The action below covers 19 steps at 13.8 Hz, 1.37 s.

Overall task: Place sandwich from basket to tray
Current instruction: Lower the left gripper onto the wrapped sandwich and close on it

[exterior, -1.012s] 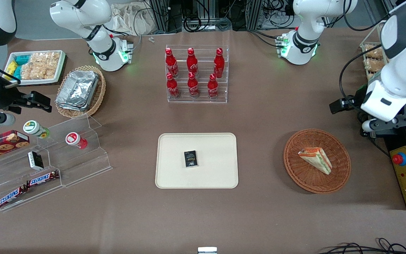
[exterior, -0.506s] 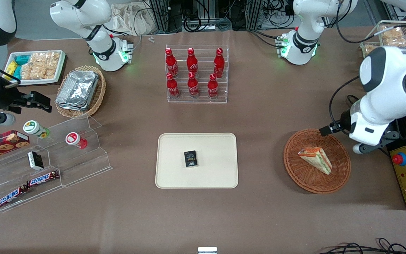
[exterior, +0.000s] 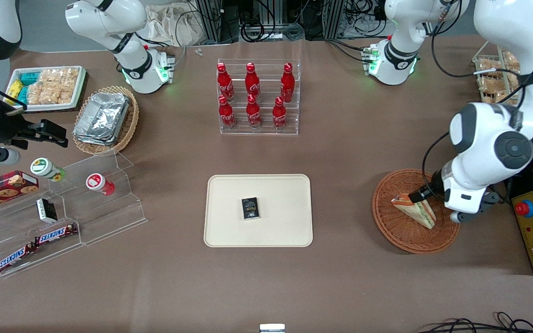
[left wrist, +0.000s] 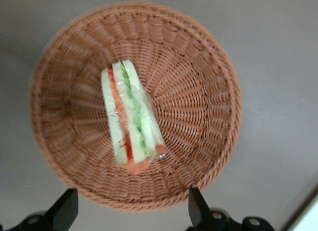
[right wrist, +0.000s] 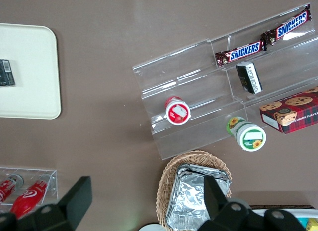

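Sandwich point(exterior: 415, 209) first, in the front view: it lies in the round wicker basket point(exterior: 396, 229) toward the working arm's end of the worktop, and our tool point(exterior: 442, 203) hangs over the basket, its body hiding part of the sandwich. We judge the step in hand to be the descent for the grasp. The cream tray point(exterior: 229, 208) sits mid-worktop, well apart from the basket, with a small dark packet point(exterior: 250, 208) at its centre; we should set the sandwich on bare tray beside that packet, not on it. The rack of red cola bottles point(exterior: 253, 97) stands farther from the camera than the tray and off the straight path.

From the left wrist view, the sandwich point(left wrist: 130, 116) rests on its side, layers showing, in the basket point(left wrist: 208, 67). The tool's fingertips point(left wrist: 64, 208) stand spread wide, apart from the wrap and clear of the rim. To do this well we would centre over the wedge, close across the bread faces rather than along its length, and squeeze gently, since wrap is slippery and bread soft. The basket wall may catch a fingertip on lowering.

The right wrist view shows mostly the snack shelves point(right wrist: 198, 87), far from our work.
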{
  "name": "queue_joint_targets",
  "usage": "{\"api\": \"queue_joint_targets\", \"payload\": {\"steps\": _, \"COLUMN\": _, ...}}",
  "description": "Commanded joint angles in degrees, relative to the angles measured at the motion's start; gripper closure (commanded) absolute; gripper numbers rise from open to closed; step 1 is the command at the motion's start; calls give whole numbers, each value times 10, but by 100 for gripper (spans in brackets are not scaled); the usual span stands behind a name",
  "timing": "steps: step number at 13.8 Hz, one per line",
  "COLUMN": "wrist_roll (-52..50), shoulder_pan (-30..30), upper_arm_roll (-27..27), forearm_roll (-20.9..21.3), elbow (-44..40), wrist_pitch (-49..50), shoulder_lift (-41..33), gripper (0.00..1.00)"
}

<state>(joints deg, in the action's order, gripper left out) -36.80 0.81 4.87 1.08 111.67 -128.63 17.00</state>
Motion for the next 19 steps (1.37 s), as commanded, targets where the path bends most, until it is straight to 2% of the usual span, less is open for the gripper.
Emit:
{"api": "queue_joint_targets", "payload": {"steps": 1, "wrist_roll": -49, "shoulder_pan": -6, "upper_arm_roll": 1, "forearm_roll": 6, "elbow": 31, "wrist_pitch": -72, "shoulder_lift": 28, "gripper": 0}}
{"api": "queue_joint_targets", "payload": {"steps": 9, "wrist_roll": -134, "shoulder_pan": -5, "upper_arm_roll": -19, "forearm_roll": 9, "elbow": 25, "wrist_pitch": -158, "shoulder_lift": 85, "gripper": 0}}
{"api": "queue_joint_targets", "payload": {"steps": 10, "wrist_roll": -136, "shoulder_pan": -5, "upper_arm_roll": -19, "forearm_roll": 9, "elbow": 25, "wrist_pitch": -158, "shoulder_lift": 88, "gripper": 4}}
{"api": "queue_joint_targets", "payload": {"steps": 11, "wrist_roll": -139, "shoulder_pan": -5, "upper_arm_roll": -19, "forearm_roll": 9, "elbow": 25, "wrist_pitch": -158, "shoulder_lift": 91, "gripper": 30}}
{"api": "queue_joint_targets", "payload": {"steps": 12, "wrist_roll": -146, "shoulder_pan": -5, "upper_arm_roll": -19, "forearm_roll": 10, "elbow": 25, "wrist_pitch": -158, "shoulder_lift": 92, "gripper": 62}}
{"api": "queue_joint_targets", "payload": {"steps": 13, "wrist_roll": -149, "shoulder_pan": -5, "upper_arm_roll": -19, "forearm_roll": 11, "elbow": 26, "wrist_pitch": -157, "shoulder_lift": 91, "gripper": 86}}
{"api": "queue_joint_targets", "payload": {"steps": 14, "wrist_roll": -147, "shoulder_pan": -5, "upper_arm_roll": -19, "forearm_roll": 12, "elbow": 29, "wrist_pitch": -152, "shoulder_lift": 86, "gripper": 100}}
{"api": "queue_joint_targets", "payload": {"steps": 16, "wrist_roll": -137, "shoulder_pan": -6, "upper_arm_roll": -19, "forearm_roll": 13, "elbow": 18, "wrist_pitch": -90, "shoulder_lift": 51, "gripper": 100}}
{"api": "queue_joint_targets", "payload": {"steps": 19, "wrist_roll": -101, "shoulder_pan": 7, "upper_arm_roll": -8, "forearm_roll": 8, "elbow": -52, "wrist_pitch": 69, "shoulder_lift": 2, "gripper": 100}}
